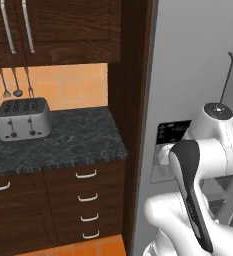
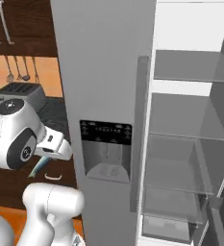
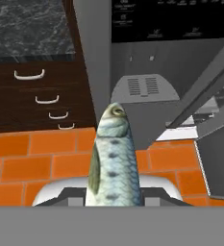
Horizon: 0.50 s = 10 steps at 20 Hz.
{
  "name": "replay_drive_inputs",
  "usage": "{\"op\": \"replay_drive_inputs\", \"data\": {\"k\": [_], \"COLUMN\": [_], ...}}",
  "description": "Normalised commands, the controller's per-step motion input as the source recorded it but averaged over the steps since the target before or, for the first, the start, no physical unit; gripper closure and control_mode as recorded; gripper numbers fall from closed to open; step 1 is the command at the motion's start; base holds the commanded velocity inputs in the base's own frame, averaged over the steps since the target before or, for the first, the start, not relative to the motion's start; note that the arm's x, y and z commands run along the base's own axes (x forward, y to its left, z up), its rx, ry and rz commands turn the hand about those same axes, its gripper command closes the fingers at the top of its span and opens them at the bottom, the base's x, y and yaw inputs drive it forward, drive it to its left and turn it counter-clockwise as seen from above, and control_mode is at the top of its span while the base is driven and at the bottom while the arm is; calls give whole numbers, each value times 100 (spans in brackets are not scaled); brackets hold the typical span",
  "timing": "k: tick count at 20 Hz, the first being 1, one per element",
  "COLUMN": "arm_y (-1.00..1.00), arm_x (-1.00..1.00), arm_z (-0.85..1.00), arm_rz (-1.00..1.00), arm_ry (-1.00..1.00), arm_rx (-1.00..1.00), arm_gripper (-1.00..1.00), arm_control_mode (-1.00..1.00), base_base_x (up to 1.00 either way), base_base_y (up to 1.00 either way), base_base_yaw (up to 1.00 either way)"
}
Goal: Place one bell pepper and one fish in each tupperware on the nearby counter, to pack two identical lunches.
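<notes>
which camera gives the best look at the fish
The hand view: the silvery blue-grey scaled fish stands large and centred, head up, over the orange tile floor. The right base view shows just a pale sliver of it beneath the white arm. In the left base view the arm hides it.

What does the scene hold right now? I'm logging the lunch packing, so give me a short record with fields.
held item: fish, clamped by the gripper, head pointing away from the hand
counter: toaster standing on it
fridge: right door open, shelves showing no food
floor: orange tiles below the hand
task stage: fish not yet on the counter
</notes>
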Motion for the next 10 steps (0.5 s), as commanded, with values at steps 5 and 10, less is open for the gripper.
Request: {"op": "replay_drive_inputs", "data": {"k": [5,10], "arm_y": [0,0], "arm_x": [0,0], "arm_z": [0,0], "arm_rz": [0,0], "arm_ry": [0,0], "arm_rx": [0,0], "arm_gripper": [100,100], "arm_control_mode": [100,100], "base_base_x": [0,5], "base_base_y": [100,100], "base_base_yaw": [5,0]}}
